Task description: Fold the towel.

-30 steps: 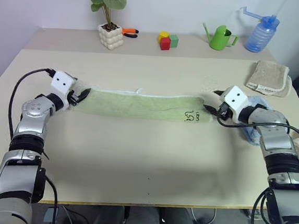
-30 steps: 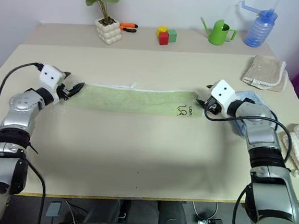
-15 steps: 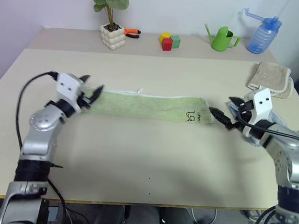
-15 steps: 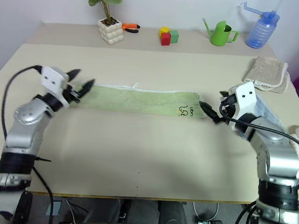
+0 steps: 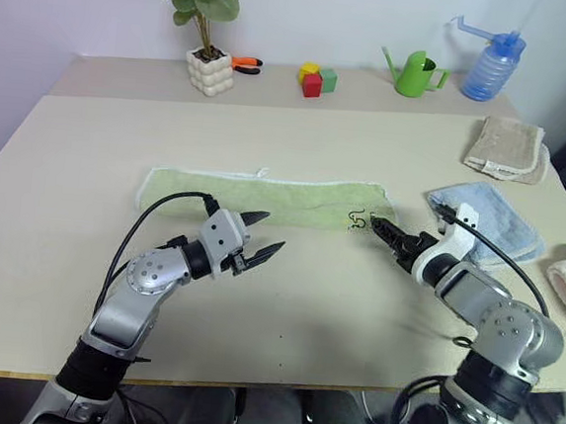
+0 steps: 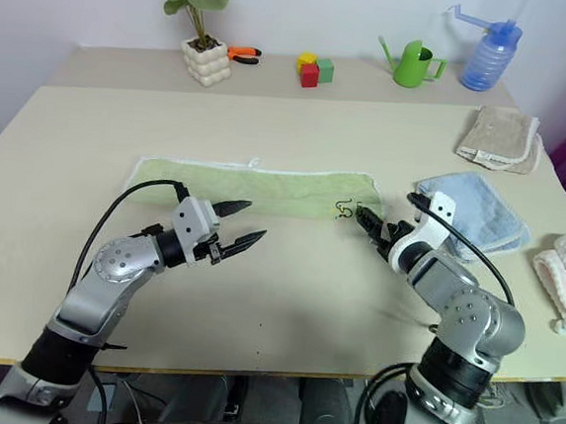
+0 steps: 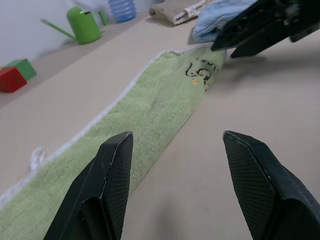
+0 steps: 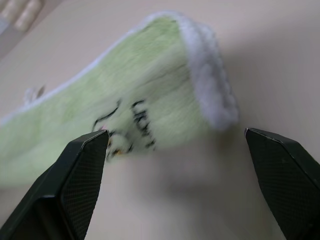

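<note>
- Left eye view: you've got the towel (image 5: 264, 197) lying as a long folded strip across the middle of the frame on the bench (image 5: 284, 311). Left gripper (image 5: 261, 234) sits just below the strip's centre, jaws parted, holding nothing. Right gripper (image 5: 385, 230) sits at the strip's right end by the printed mark, jaws spread wide, holding nothing.
- Right eye view: blue towel (image 6: 471, 214) lies right of centre, close behind your right arm. Beige towel (image 6: 498, 137) upper right, well apart.
- Left wrist view: strip runs diagonally from lower left to upper centre, between and beyond the jaws.
- Right wrist view: the towel's white-edged end sits between the jaws, not pinched.
- Risk, my read: pinch only the top layer and the fold opens up; your right arm could snag the blue towel; uneven pulls skew the next fold.
</note>
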`<action>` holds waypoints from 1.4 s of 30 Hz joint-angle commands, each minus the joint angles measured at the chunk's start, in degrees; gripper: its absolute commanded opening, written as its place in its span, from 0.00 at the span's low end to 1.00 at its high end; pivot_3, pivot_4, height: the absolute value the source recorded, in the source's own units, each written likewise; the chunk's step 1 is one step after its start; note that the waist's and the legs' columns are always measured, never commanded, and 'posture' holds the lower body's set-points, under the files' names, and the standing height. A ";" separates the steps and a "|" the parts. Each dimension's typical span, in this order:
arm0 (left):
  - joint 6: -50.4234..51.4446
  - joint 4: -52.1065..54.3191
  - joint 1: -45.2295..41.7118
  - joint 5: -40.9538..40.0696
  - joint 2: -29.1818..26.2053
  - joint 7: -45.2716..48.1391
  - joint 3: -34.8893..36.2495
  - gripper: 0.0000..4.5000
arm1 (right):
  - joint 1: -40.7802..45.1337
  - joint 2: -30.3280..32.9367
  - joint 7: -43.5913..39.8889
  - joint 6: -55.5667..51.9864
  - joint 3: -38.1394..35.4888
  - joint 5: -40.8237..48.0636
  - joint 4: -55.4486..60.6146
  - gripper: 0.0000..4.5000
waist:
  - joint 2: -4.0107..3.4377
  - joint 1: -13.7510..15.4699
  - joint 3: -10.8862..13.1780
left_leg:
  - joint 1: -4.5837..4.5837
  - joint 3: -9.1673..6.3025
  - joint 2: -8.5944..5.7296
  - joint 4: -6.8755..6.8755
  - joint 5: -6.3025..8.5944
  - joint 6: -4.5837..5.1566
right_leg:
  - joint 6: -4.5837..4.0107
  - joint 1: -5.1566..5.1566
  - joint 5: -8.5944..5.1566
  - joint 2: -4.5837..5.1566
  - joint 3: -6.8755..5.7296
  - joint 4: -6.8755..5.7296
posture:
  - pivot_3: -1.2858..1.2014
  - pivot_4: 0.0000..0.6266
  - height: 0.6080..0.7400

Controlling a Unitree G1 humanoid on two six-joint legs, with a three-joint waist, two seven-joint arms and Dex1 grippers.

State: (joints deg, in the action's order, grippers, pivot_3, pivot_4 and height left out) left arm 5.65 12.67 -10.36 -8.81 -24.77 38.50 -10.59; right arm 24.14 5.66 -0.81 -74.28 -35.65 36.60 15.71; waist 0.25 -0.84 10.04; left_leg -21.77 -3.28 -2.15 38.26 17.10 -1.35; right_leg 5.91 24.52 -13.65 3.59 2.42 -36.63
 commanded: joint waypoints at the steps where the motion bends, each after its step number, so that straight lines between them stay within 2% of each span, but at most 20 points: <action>1: 0.41 2.98 0.11 -0.24 0.09 0.03 0.23 0.65 | 3.29 -0.93 2.57 2.59 -2.64 0.34 -5.68 0.98 | 0.02 -0.12 -0.01 | 0.05 0.01 0.00 0.00 0.00 0.00 | 0.00 -0.05 0.00 0.00 0.00 0.00 | 0.52 0.24 0.90; 2: 0.73 3.28 0.24 -0.46 0.01 0.26 0.25 0.65 | 4.31 -0.98 2.97 3.21 -2.92 0.43 -7.13 0.98 | 0.02 -0.15 -0.01 | 0.11 0.01 0.00 0.00 0.00 0.00 | 0.00 -0.10 0.00 0.00 0.00 0.00 | 0.52 0.24 0.90; 5: 1.05 3.88 0.86 -0.38 -0.18 0.55 0.21 0.65 | 6.82 -0.77 3.91 5.99 -3.11 0.28 -11.40 0.83 | 0.01 -0.24 -0.01 | 0.24 0.01 0.02 -0.02 0.00 0.00 | 0.00 -0.21 0.00 -0.03 0.00 0.00 | 0.52 0.24 0.90; 12: 1.71 4.75 1.52 -0.01 -0.06 0.27 0.12 0.65 | 8.44 -0.55 5.40 7.72 -3.80 2.76 -13.46 0.07 | 0.01 -0.29 0.00 | 0.23 0.03 0.02 -0.04 0.00 0.01 | 0.00 -0.20 -0.01 -0.03 0.01 0.00 | 0.52 0.24 0.90; 13: 1.66 4.67 1.53 0.08 0.01 0.23 0.03 0.65 | 8.46 -0.43 5.60 7.69 -3.82 3.13 -13.36 0.02 | 0.01 -0.30 -0.01 | 0.23 0.03 0.02 -0.05 0.00 0.01 | 0.00 -0.20 -0.01 -0.03 0.01 0.00 | 0.52 0.24 0.90; 20: 1.63 4.54 1.36 0.46 0.58 0.01 -0.54 0.65 | 7.87 5.14 5.86 7.01 -5.50 5.18 -10.57 0.02 | -0.01 0.00 0.00 | 0.19 0.03 0.00 -0.04 0.00 0.01 | 0.01 -0.20 -0.01 -0.01 0.01 0.05 | 0.52 0.24 0.90; 24: 1.38 3.85 1.09 0.43 0.41 0.35 -0.40 0.65 | 5.27 12.36 1.96 6.28 -3.34 5.55 -7.76 0.02 | -0.01 0.02 0.00 | 0.17 0.01 0.01 -0.07 0.01 0.03 | 0.02 -0.20 -0.02 -0.02 0.00 0.10 | 0.52 0.24 0.90; 28: 1.07 3.10 0.80 0.49 0.25 0.75 -0.39 0.65 | 4.49 16.80 -1.82 6.83 0.08 5.88 -5.85 0.02 | -0.01 -0.49 0.01 | 0.18 0.04 0.05 -0.08 0.01 0.04 | 0.02 -0.20 -0.02 -0.05 0.01 0.12 | 0.52 0.24 0.90; 32: 0.67 1.98 -0.24 0.85 0.14 1.45 -0.68 0.65 | 5.03 23.78 -12.09 12.87 15.60 0.96 -2.10 0.02 | -0.03 -0.92 0.02 | 0.21 0.06 0.09 -0.11 0.01 0.04 | 0.02 -0.20 -0.02 -0.11 0.02 0.11 | 0.52 0.24 0.90; 35: 0.73 1.75 -0.63 1.00 0.32 1.49 -0.62 0.65 | 5.98 25.94 -17.47 15.87 24.54 -1.06 -0.09 0.02 | -0.01 -1.22 0.02 | 0.19 0.03 0.09 -0.11 0.01 0.04 | 0.02 -0.21 -0.02 -0.11 0.01 0.17 | 0.52 0.24 0.90; 39: 0.92 1.84 -0.63 1.19 0.46 1.11 -0.62 0.65 | 8.11 24.53 -21.83 19.80 35.68 -5.20 -0.35 0.02 | 0.01 -1.32 0.03 | 0.16 0.02 0.09 -0.11 0.02 0.05 | 0.03 -0.21 -0.02 -0.08 0.00 0.24 | 0.52 0.24 0.90; 42: 1.04 2.51 -0.15 1.76 0.53 0.45 -0.77 0.65 | 10.19 20.29 -23.27 23.92 43.37 -9.75 -6.37 0.02 | 0.02 -1.30 0.04 | 0.14 0.00 0.07 -0.11 0.02 0.05 | 0.03 -0.21 -0.02 -0.04 -0.01 0.26 | 0.52 0.24 0.90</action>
State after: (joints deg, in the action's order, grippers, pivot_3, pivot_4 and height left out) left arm 7.28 13.57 -10.29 -7.47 -24.35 39.42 -11.56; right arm 32.86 27.12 -22.81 -53.52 4.41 29.35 10.84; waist 0.27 -2.14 10.08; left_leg -21.62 -3.28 -2.08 38.15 17.12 -1.30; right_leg 5.94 24.30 -13.67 3.55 2.41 -36.38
